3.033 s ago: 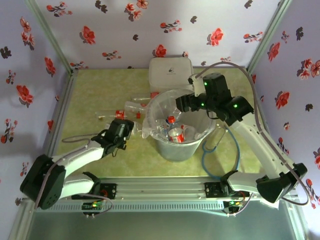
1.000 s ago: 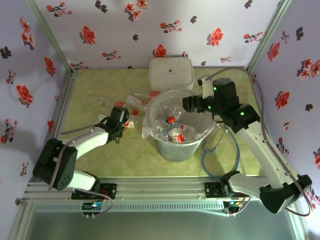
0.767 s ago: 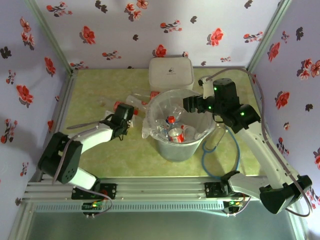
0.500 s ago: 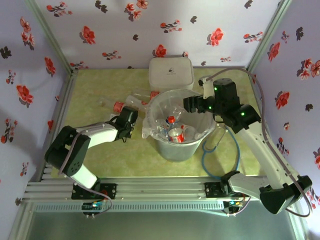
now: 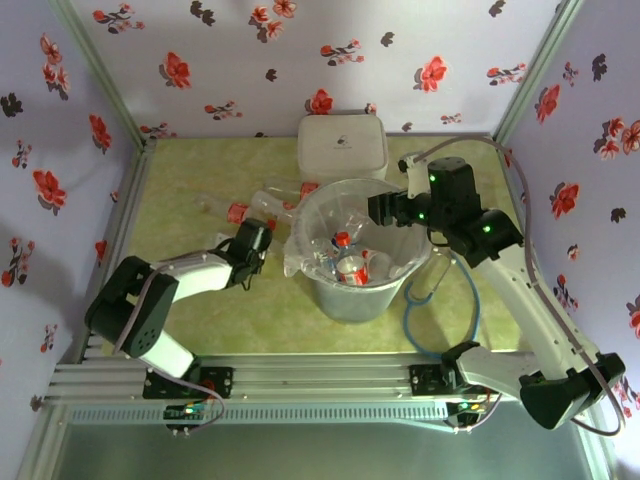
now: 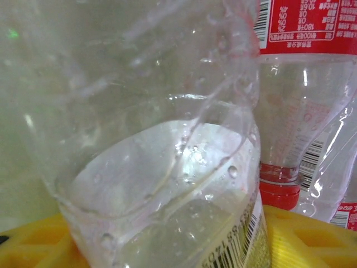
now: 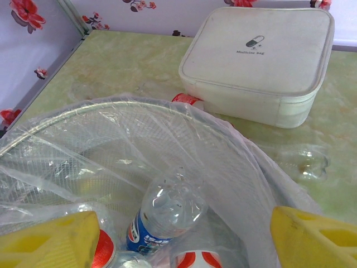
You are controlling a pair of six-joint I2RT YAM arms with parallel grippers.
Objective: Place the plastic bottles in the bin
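A clear plastic bottle (image 6: pixel 167 184) with a barcode label sits between the yellow fingers (image 6: pixel 312 240) of my left gripper (image 5: pixel 255 238), which is closing on its sides. Behind it stands a red-labelled bottle (image 6: pixel 295 100) with a red cap. More bottles (image 5: pixel 243 212) lie on the table just left of the bin (image 5: pixel 350 300). The bin is a round translucent bucket lined with a clear bag. Inside it are a blue-labelled bottle (image 7: pixel 162 215) and red-capped ones (image 5: pixel 345 262). My right gripper (image 7: pixel 184 240) hangs open over the bin, holding nothing.
A white lidded box (image 5: pixel 342 145) stands behind the bin, close to the back wall. A blue cable (image 5: pixel 470 300) loops on the table right of the bin, beside a clear bottle-like thing (image 5: pixel 425 278). Flowered walls enclose the table on three sides.
My left gripper has moved toward the back wall, to the bottles beside the bin, and its jaws have narrowed around a clear one. The right arm has shifted slightly right.
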